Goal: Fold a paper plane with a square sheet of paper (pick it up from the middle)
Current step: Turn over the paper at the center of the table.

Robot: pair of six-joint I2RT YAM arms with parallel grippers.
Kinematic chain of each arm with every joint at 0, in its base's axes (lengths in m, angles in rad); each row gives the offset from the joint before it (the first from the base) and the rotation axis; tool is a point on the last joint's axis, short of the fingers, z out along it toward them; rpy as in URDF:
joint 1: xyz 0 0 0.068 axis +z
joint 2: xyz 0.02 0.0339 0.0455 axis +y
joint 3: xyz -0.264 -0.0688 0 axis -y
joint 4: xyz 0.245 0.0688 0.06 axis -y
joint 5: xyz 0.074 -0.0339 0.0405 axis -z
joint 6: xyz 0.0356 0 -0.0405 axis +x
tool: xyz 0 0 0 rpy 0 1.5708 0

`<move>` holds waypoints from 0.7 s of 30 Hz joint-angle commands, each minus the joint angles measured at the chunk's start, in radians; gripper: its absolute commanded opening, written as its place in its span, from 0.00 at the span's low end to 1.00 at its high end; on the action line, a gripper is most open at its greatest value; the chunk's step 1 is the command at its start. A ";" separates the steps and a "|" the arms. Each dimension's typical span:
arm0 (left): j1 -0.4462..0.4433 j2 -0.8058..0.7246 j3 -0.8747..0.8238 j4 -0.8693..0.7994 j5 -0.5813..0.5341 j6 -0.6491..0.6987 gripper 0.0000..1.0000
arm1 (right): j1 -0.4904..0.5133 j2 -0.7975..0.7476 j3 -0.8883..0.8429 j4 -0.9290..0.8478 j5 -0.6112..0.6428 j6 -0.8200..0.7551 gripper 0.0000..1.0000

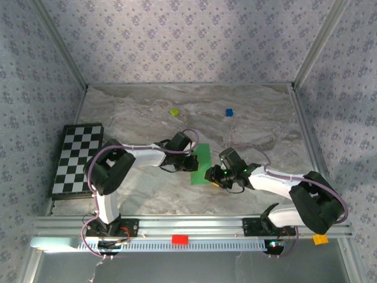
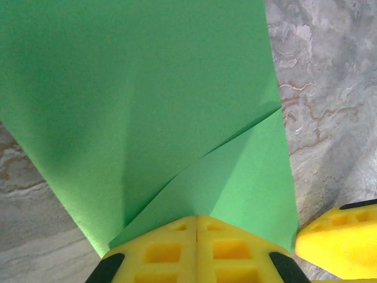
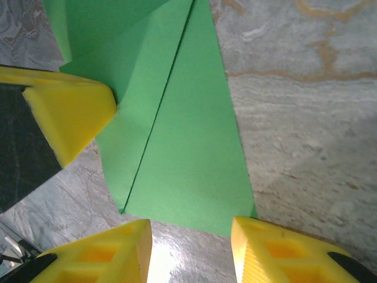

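Currently I see green paper sheet [image 1: 201,164] mid-table on marble tabletop [image 1: 253,118], between both arms, partly folded, diagonal creases showing. Left gripper [image 2: 196,231]: fingers pressed together, clamped on sheet's edge, paper fanning out ahead of them. Right gripper [image 3: 191,242]: fingers apart, nothing between them, sheet's narrow end lying flat just ahead. Checkerboard [image 1: 76,159] far left, well apart.

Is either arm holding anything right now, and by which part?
The left gripper pinches the green sheet of paper at its folded left edge. The right gripper is open, holding nothing.
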 commanded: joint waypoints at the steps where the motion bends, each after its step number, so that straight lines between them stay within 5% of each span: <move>1: -0.006 0.000 -0.036 -0.034 -0.003 -0.017 0.01 | 0.006 0.033 0.035 -0.018 0.040 0.025 0.41; 21: -0.006 0.001 -0.035 -0.025 -0.009 -0.023 0.01 | -0.096 0.171 0.128 0.160 -0.089 -0.050 0.53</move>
